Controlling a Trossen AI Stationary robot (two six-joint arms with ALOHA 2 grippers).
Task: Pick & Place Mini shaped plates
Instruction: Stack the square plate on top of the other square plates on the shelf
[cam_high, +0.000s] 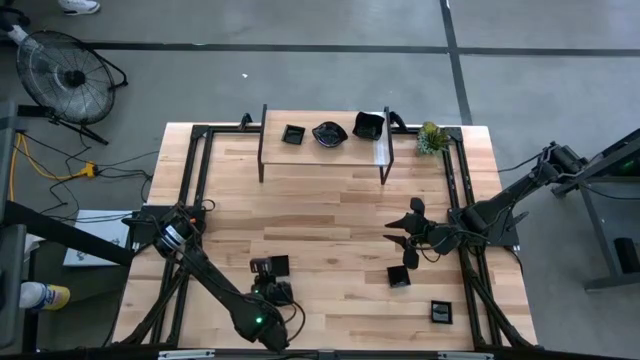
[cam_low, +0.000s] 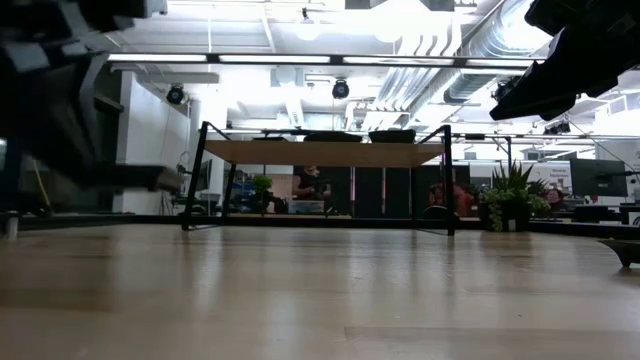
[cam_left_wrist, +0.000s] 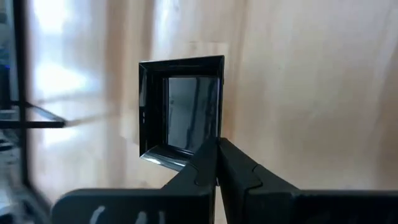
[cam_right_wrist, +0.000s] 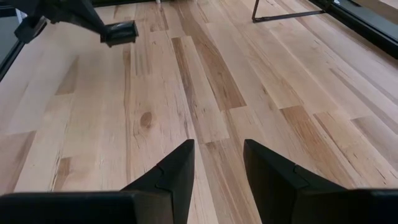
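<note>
A square glossy black mini plate (cam_left_wrist: 183, 112) hangs just off the wooden table near its front edge, with my left gripper (cam_left_wrist: 217, 163) shut on it; the high view shows plate (cam_high: 270, 266) and gripper (cam_high: 273, 281) there. Two more black plates (cam_high: 399, 277) (cam_high: 441, 312) lie flat on the table at the front right. Three others (cam_high: 293, 133) (cam_high: 329, 133) (cam_high: 368, 125) sit on the raised shelf (cam_high: 320, 150) at the back. My right gripper (cam_right_wrist: 217, 155) hovers open above bare wood right of centre (cam_high: 405, 238). My left gripper pinches the square plate's raised rim (cam_left_wrist: 200, 147) between its two fingers, on the side nearest the gripper and close to a corner. The fingers slant down from the table's near side. The plate sticks out beyond the fingertips, roughly level and clear of the table.
A small green plant (cam_high: 432, 138) stands at the back right corner beside the shelf. Black frame rails (cam_high: 200, 190) run along the table's left and right sides. Bare wood lies between the shelf and the two grippers.
</note>
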